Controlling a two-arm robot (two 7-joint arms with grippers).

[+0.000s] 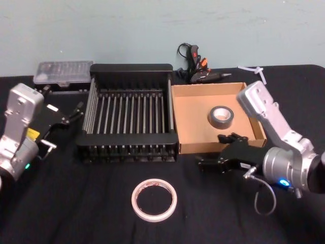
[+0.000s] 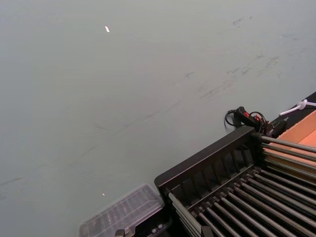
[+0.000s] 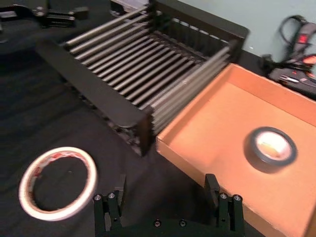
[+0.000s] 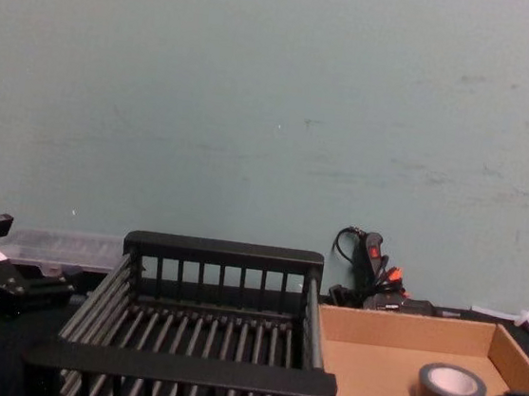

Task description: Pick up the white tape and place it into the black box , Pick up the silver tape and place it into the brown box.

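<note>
On the black-covered bench (image 1: 61,213), my left gripper (image 1: 76,109) hangs at the far left, just beside the left wall of the black box (image 1: 129,71), its jaws pointing toward the crate; they stand wide open. Behind it, against the wall, lies a clear plastic case (image 1: 63,72). The black box sits at centre-left with nothing on its barred floor, its right wall just beside the left wall of the brown box (image 1: 180,114). In front of the crate, apart from it and nearer to me, the white tape (image 1: 154,200) lies flat on the cloth, its red-printed ring and wide centre hole facing up; my right wrist camera sees it too (image 3: 58,183), off to one side of my own fingers. The silver tape (image 1: 221,117) rests flat inside the brown box, toward its right half, pale core upward, and from the chest camera it shows as a grey roll (image 4: 451,391) on the cardboard floor. My right gripper (image 1: 202,162) hovers low at the front edge of the brown box, its jaws standing wide and holding nothing, aimed leftward toward the cloth in front of the crate. Behind the brown box lie black tools with orange parts (image 1: 200,68) and a small white piece (image 1: 254,71).
</note>
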